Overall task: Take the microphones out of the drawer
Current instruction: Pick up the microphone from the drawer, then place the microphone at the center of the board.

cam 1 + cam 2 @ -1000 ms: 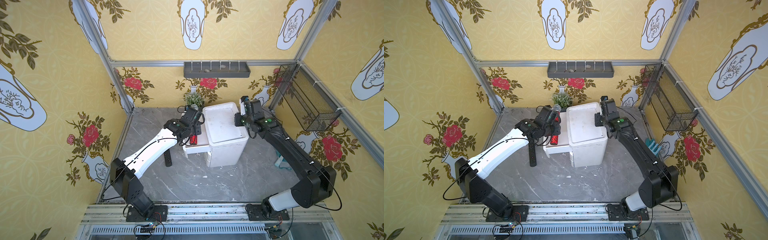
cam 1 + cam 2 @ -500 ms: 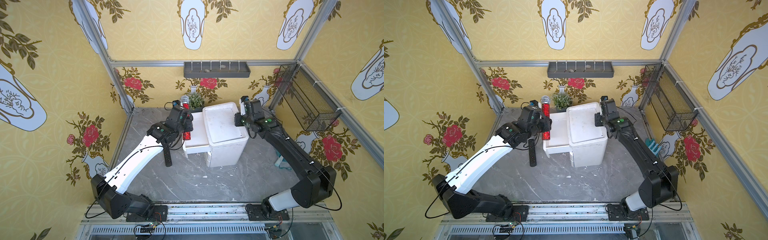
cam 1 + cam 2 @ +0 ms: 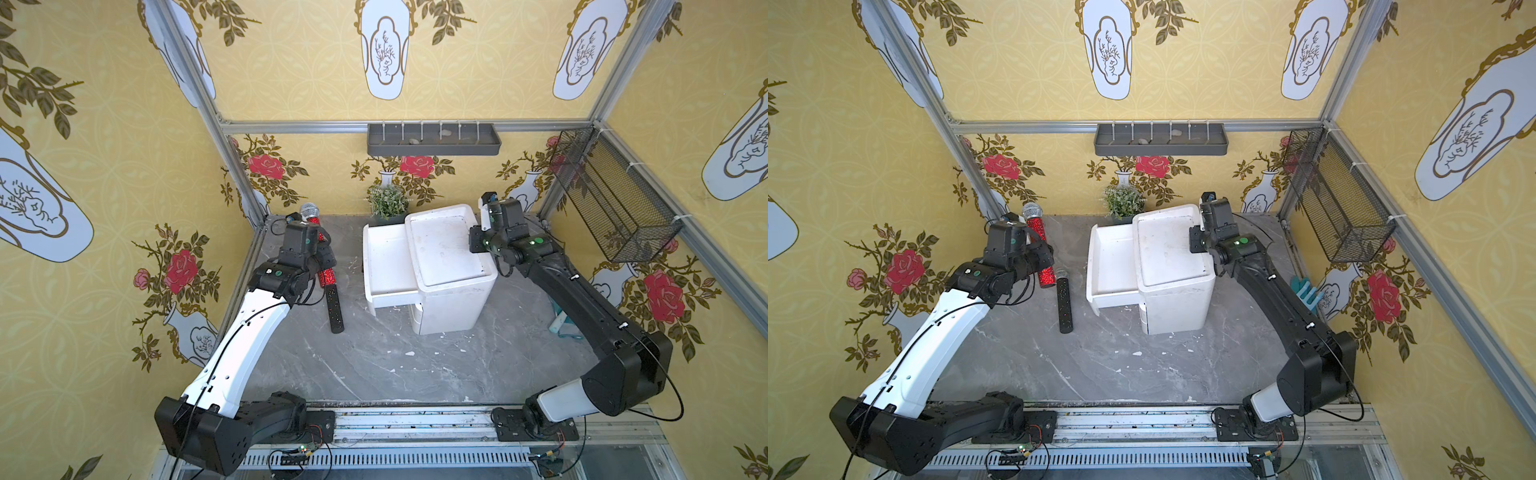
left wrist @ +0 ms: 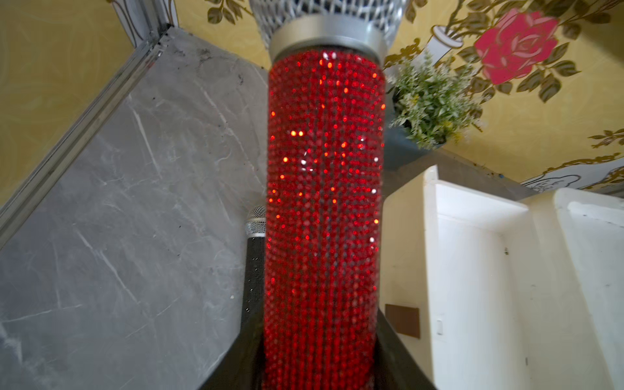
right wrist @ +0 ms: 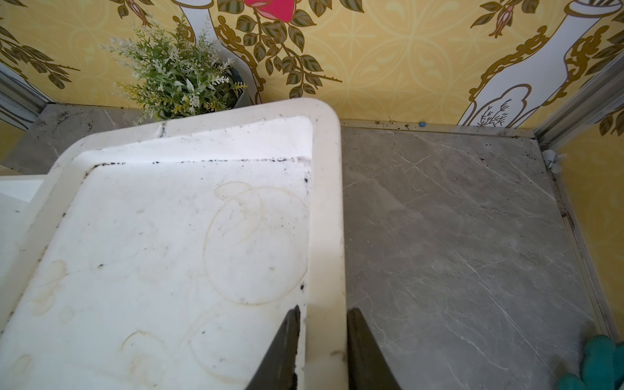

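The bare table (image 3: pixel 415 365) in front of the cabinet (image 3: pixel 449 249) is offering plenty of room for a set-down. On the cabinet's drawer side, a black microphone (image 3: pixel 1065 305) is lying flat on the table, apart from the drawer front. Just beyond it, the left tool (image 3: pixel 323 259) is clenching the red glitter microphone (image 4: pixel 324 202) around its body. It is holding it, as far as the views show, above the table and clear of the open drawer (image 3: pixel 384 262), which is showing only its white floor.

So the lift-out is looking done, and the step in hand is, I judge, the laying down. Doing it well is meaning lowering the red one onto bare table on the cabinet's drawer side, alongside the black one and not on it. The tool should be loosening only once the body is resting, since a round handle may be rolling away.

On the cabinet's side away from the drawer, the right tool (image 5: pixel 323 324) is pinching the top rim, probably bracing it. A small plant (image 3: pixel 388 201) is standing behind the cabinet.
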